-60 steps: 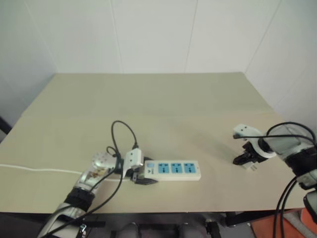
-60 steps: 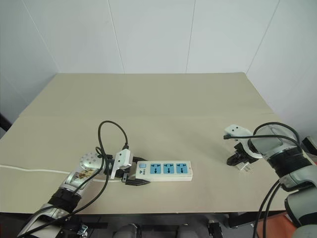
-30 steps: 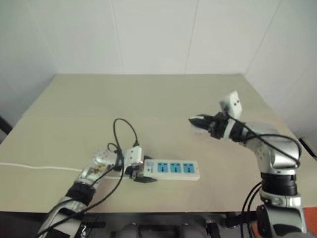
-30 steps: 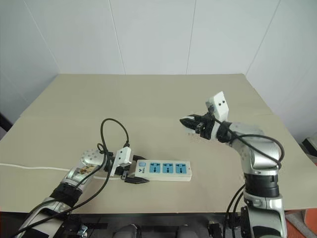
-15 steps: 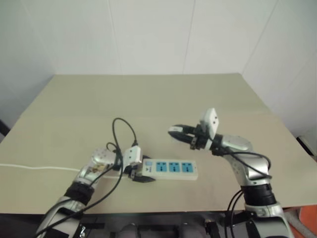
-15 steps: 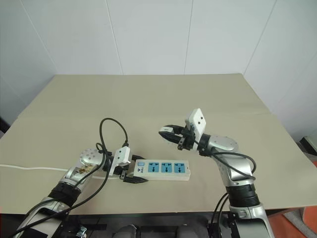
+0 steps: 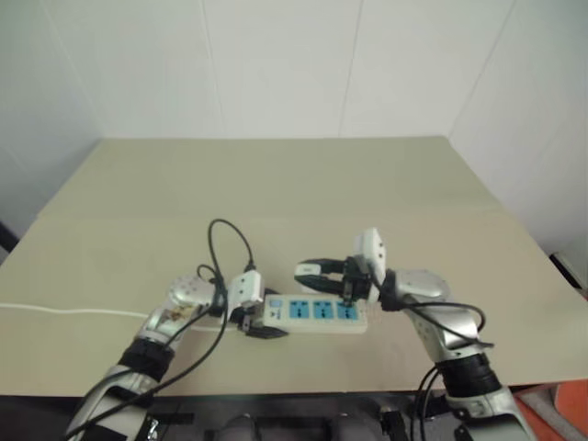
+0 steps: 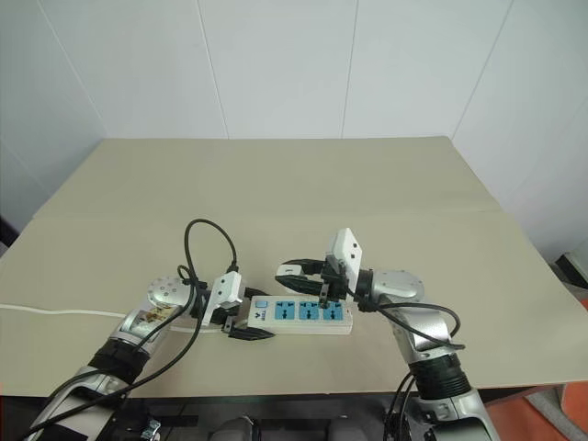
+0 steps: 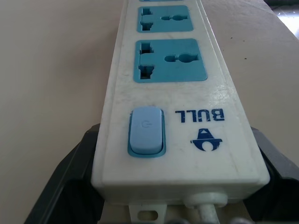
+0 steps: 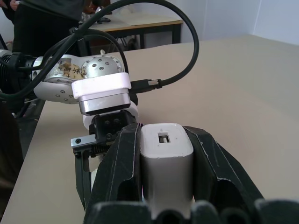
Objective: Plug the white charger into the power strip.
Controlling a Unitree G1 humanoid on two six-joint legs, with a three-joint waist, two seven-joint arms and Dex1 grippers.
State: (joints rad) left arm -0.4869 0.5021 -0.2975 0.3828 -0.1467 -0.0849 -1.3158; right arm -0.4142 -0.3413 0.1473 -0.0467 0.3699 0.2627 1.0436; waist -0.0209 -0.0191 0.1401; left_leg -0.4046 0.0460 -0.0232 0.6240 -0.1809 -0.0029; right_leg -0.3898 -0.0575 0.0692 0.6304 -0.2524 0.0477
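The power strip [image 7: 317,312], a white bar with three blue sockets, lies flat near the table's front edge. My left gripper [image 7: 257,328] is shut on its switch end, and a black finger [image 9: 70,177] shows on either side of that end. The white charger [image 10: 167,156] sits clamped between the black fingers of my right gripper [image 7: 308,271], its flat back face with a small port toward the wrist camera. That gripper points level toward my left arm and hovers just above the strip's sockets. The charger's prongs are hidden.
The strip's thin white cord [image 7: 73,314] runs off the table's left edge. A black cable loop [image 7: 230,243] arches over my left wrist. The beige table [image 7: 276,184] stretches back to white walls. A person in dark clothes [image 10: 46,18] and another table stand in the background.
My right arm has swung left and up, carrying the charger from over the right side of the table to just above the strip. The left gripper and the strip have stayed put.
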